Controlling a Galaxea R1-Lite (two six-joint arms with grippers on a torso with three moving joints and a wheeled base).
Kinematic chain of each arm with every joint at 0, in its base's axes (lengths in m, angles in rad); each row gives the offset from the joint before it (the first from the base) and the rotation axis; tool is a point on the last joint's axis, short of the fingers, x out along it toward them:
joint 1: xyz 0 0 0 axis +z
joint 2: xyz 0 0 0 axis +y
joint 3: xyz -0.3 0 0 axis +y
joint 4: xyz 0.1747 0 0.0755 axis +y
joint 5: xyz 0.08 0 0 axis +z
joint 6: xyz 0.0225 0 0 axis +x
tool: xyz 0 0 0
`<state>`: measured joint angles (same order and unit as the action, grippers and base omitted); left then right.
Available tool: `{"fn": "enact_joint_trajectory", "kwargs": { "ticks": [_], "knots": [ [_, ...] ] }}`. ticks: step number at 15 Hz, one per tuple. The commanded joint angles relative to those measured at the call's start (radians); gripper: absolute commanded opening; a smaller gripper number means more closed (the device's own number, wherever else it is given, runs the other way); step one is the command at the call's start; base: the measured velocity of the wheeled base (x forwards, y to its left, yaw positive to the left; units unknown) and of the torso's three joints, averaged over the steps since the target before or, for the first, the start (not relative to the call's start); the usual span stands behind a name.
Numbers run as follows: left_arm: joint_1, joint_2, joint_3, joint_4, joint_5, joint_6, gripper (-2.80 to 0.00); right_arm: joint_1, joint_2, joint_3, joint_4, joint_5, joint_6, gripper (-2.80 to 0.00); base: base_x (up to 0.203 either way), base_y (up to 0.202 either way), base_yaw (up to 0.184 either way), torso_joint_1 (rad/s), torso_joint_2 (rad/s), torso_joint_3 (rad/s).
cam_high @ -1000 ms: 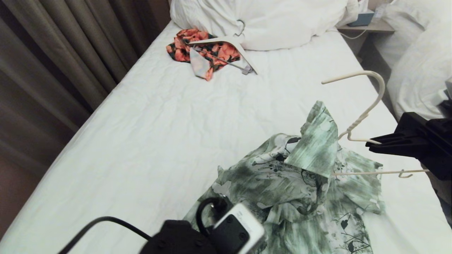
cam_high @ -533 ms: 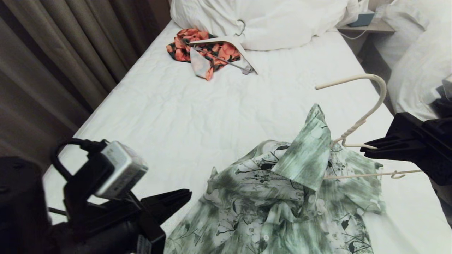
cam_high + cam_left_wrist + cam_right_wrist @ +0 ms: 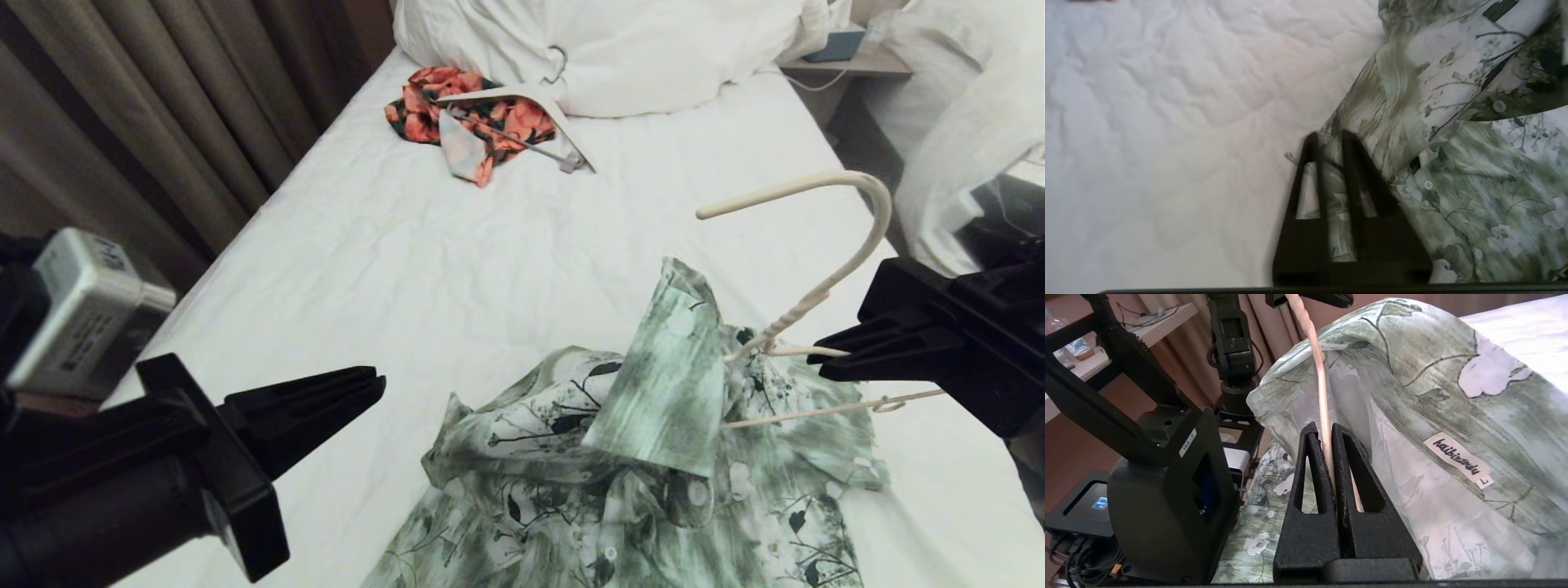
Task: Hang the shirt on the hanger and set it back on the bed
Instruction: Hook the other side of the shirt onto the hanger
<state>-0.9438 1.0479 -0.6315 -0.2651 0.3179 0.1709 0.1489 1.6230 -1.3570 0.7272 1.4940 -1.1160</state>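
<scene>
Black and wedge-shaped, the right gripper [image 3: 824,359] comes in from the right edge of the head picture, and its two fingers are pressed tight on the thin cream wire of the hanger [image 3: 849,245]. In the right wrist picture the wire [image 3: 1323,400] runs straight down between the closed fingers. The hanger is held up above the bed [image 3: 392,269], with its curved hook arching toward the upper right and a twisted neck just under it. One side of the hanger is tucked inside the shirt [image 3: 653,457], so the collar stands up like a little tent in the middle lower part of the picture. The shirt is soft and crumpled, green and white with streaks, white flowers, dark leaves and small white buttons, and the rest of it lies on the wrinkled white sheet. The left gripper [image 3: 371,388] sits at the lower left, over the sheet and a little apart from the shirt's edge. Its fingers are nearly together, with only a slim gap, and nothing is held between them. In the left wrist picture the tips [image 3: 1331,141] hang above the shirt's edge.
</scene>
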Motion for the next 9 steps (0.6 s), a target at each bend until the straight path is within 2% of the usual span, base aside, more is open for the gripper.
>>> {"fn": "enact_joint_trajectory", "kwargs": {
  "ticks": [1,4,9],
  "knots": [
    [-0.006,-0.007,-0.01,-0.005,-0.001,0.008,0.0,0.004,0.009,-0.002,0.003,0.008,-0.007,-2.8,0.0,0.0,0.0,0.0,0.0,0.0],
    [-0.037,0.031,-0.041,-0.003,-0.052,0.009,0.0,0.012,0.023,-0.011,0.003,0.008,-0.005,-2.8,0.0,0.0,0.0,0.0,0.0,0.0],
    [-0.046,0.178,-0.084,-0.02,-0.146,0.007,0.0,0.013,0.037,-0.047,0.003,0.008,-0.001,-2.8,0.0,0.0,0.0,0.0,0.0,0.0]
  ]
}}
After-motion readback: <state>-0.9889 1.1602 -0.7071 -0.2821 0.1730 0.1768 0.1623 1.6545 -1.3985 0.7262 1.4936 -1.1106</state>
